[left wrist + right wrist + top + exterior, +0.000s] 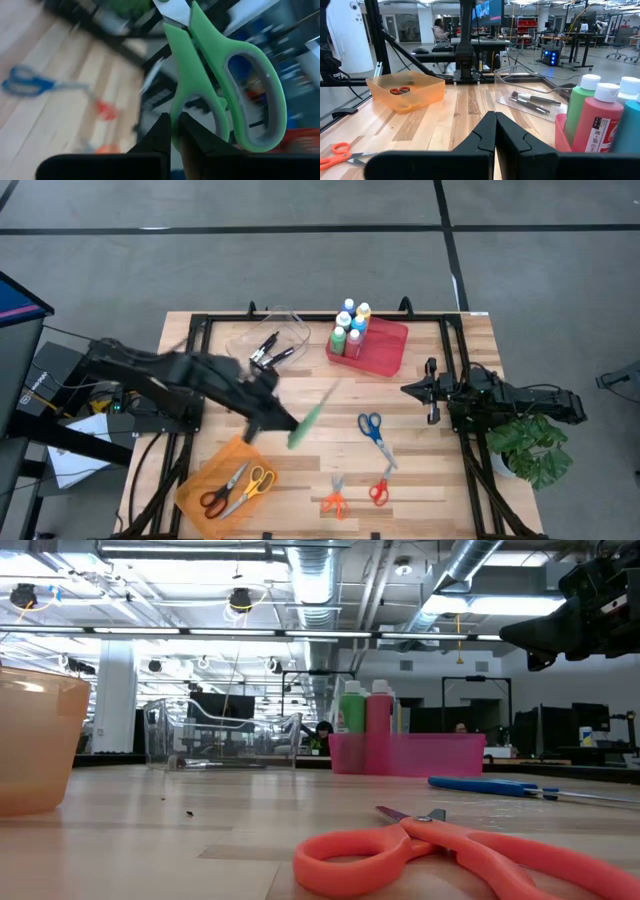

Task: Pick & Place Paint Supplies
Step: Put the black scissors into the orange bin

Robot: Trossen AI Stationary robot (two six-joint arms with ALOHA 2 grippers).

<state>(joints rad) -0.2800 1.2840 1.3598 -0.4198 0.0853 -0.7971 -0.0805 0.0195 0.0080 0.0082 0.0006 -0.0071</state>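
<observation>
Several paint bottles [350, 325] with white caps stand upright in a pink tray [380, 350] at the table's far middle; they also show in the right wrist view [597, 122] and in the low view [365, 710]. My left gripper [275, 423] hangs above the table's middle left, shut on green-handled scissors [310, 418]. My right gripper [412, 390] rests shut at the table's right side, level, touching nothing. My left gripper pinches the green scissors by the rim of one handle loop [174, 117] between its two fingers. The scissors stick out beyond the fingertips, blades [175, 10] away from the gripper. They are lifted clear of the table.
An orange tray [205, 505] at the near left holds red and yellow scissors. A clear container [268, 345] with brushes stands at the far left of the pink tray. Blue scissors [375, 430], orange scissors [335, 498] and red scissors [380, 490] lie on the table.
</observation>
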